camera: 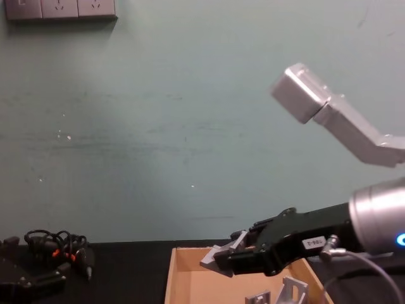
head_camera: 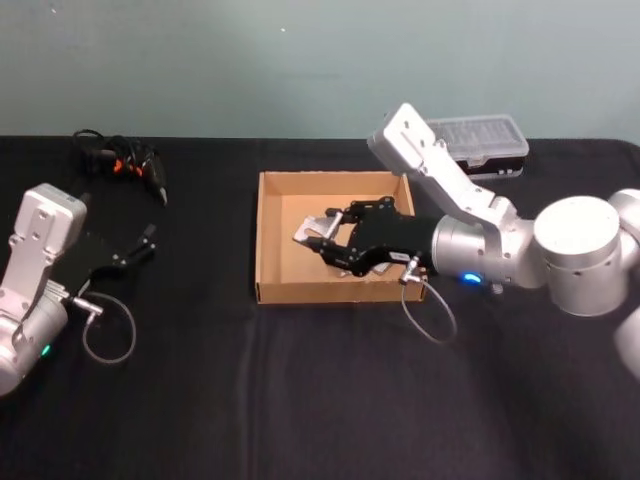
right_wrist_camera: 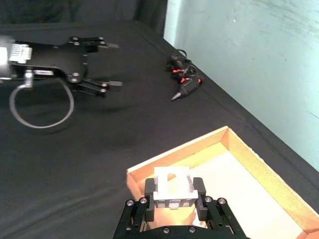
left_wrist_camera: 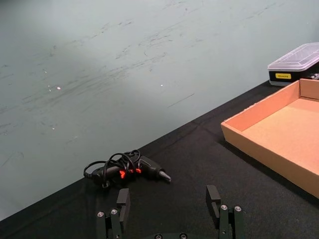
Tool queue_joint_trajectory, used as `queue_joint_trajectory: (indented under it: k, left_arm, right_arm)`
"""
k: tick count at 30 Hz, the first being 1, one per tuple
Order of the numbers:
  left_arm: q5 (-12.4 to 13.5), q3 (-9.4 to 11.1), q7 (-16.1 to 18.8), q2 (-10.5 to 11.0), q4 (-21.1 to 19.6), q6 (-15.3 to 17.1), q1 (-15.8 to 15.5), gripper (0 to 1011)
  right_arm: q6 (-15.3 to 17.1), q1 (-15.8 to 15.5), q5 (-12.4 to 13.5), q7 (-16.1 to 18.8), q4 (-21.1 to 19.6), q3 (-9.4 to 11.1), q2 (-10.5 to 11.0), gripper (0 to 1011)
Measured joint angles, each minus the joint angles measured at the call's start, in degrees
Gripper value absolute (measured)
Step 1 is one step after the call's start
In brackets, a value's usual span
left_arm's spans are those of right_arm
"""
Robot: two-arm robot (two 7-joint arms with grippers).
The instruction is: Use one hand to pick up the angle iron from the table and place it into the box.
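Note:
A silvery angle iron [head_camera: 308,230] hangs above the inside of the tan box [head_camera: 270,262], and my right gripper [head_camera: 324,242] is shut on it. In the right wrist view the angle iron [right_wrist_camera: 172,183] sits clamped between the fingers [right_wrist_camera: 149,188], over the box's near corner [right_wrist_camera: 219,137]. From the chest, the held piece [camera: 218,258] floats above the box wall [camera: 180,269], and two more metal brackets [camera: 288,290] lie inside. My left gripper [head_camera: 142,246] rests open over the black table [head_camera: 300,400] at the far left, holding nothing.
A bundle of black cables with orange marks [head_camera: 125,163] lies at the back left. A clear-lidded black plastic case [head_camera: 480,145] stands behind the box at the right. A wire loop [head_camera: 108,330] hangs from the left arm.

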Motion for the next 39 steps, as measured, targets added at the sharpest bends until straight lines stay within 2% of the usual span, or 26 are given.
queue_joint_trajectory:
  k: [2, 3, 7, 9, 19, 29, 39]
  left_arm:
    - [0.0, 0.0, 0.0, 0.0, 0.0, 0.0, 0.0, 1000]
    - [0.0, 0.0, 0.0, 0.0, 0.0, 0.0, 0.0, 1000]
    - [0.0, 0.0, 0.0, 0.0, 0.0, 0.0, 0.0, 1000]
    - [0.0, 0.0, 0.0, 0.0, 0.0, 0.0, 0.0, 1000]
    - [0.0, 0.0, 0.0, 0.0, 0.0, 0.0, 0.0, 1000]
    - [0.0, 0.0, 0.0, 0.0, 0.0, 0.0, 0.0, 1000]
    - [0.0, 0.0, 0.0, 0.0, 0.0, 0.0, 0.0, 1000]
  right_arm:
    - [-0.1, 1.2, -0.2, -0.1, 2.9, -0.2, -1.6, 451]
    - [-0.1, 1.2, -0.2, -0.1, 2.9, -0.2, -1.6, 451]
    - [-0.3, 3.0, -0.7, -0.1, 7.3, -0.5, -4.0, 451]
    - [-0.3, 4.7, -1.2, 0.1, 10.7, -1.2, -5.8, 451]
    - [0.6, 9.0, -3.1, 2.5, 19.0, -3.4, -9.8, 451]
    - [1.0, 11.1, -4.6, 3.8, 23.7, -4.3, -11.9, 451]
    - [1.1, 11.5, -5.8, 4.6, 25.3, -4.8, -12.4, 451]
